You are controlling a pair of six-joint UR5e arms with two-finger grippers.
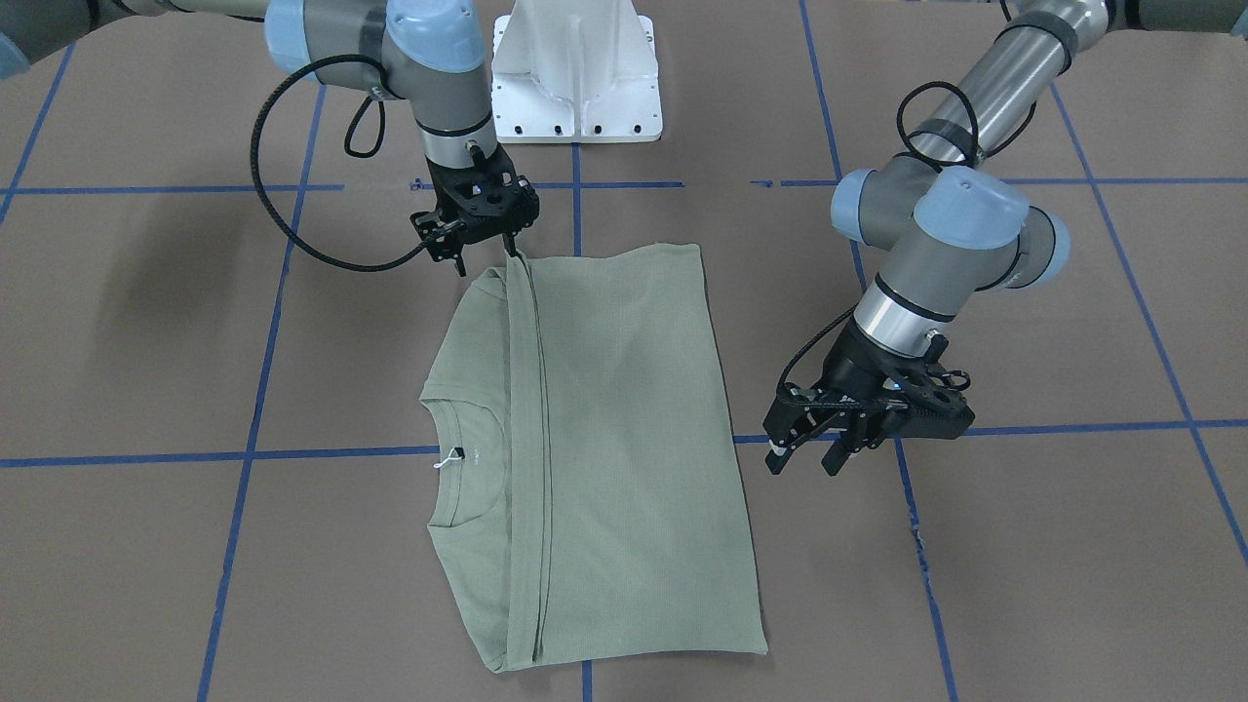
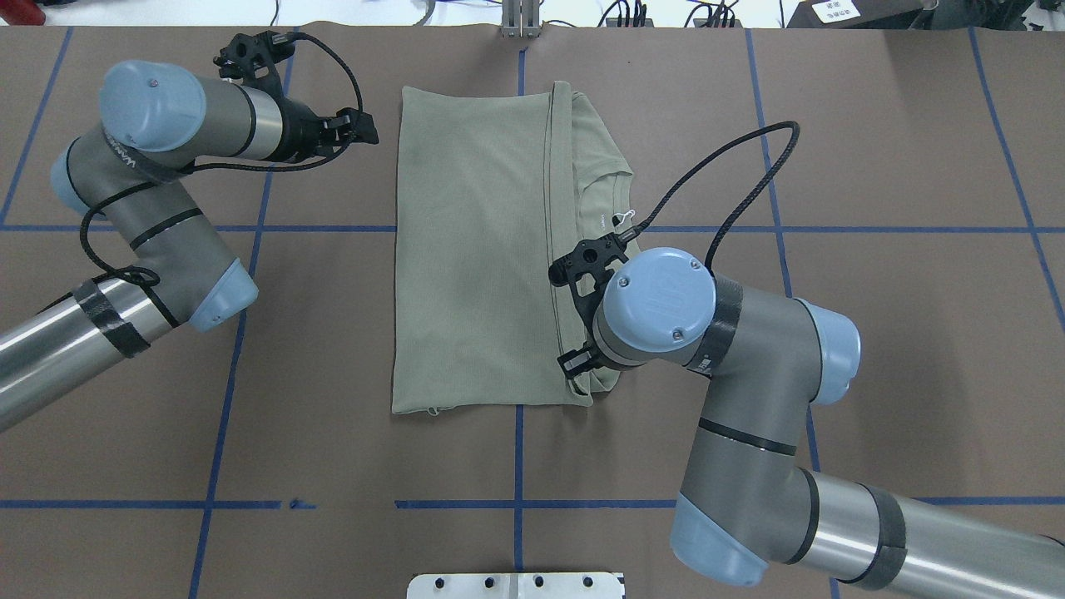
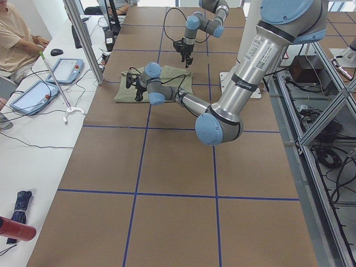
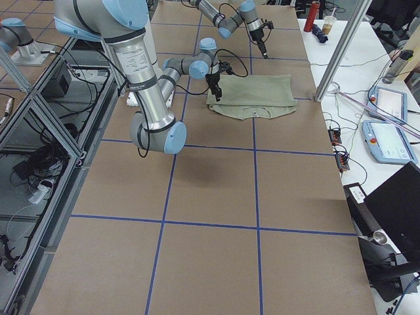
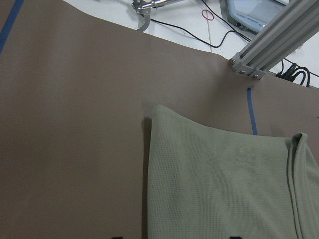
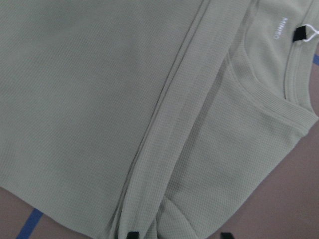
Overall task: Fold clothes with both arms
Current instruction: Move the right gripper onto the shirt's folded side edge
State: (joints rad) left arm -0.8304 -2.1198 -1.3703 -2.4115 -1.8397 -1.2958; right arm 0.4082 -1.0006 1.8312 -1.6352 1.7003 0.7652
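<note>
Right gripper [image 1: 485, 259], jaws parted, is set at the robot-side corner of the folded shirt [image 1: 624, 439], laid flat on the table [image 1: 1024, 585], long axis running away from the robot, collar [image 1: 499, 458] toward its right; left gripper [image 1: 801, 466] is noted likewise parted alongside.

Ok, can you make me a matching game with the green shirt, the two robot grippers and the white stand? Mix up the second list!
Things:
1. shirt
2. left gripper
3. right gripper
4. stand

Where or how:
A. open, over the bare table beside the shirt, not touching it
B. white metal, at the robot's end of the table
C. green, folded over, lying flat
D. open, right at the shirt's corner nearest the robot

Pairs: 1-C, 2-A, 3-D, 4-B
</note>
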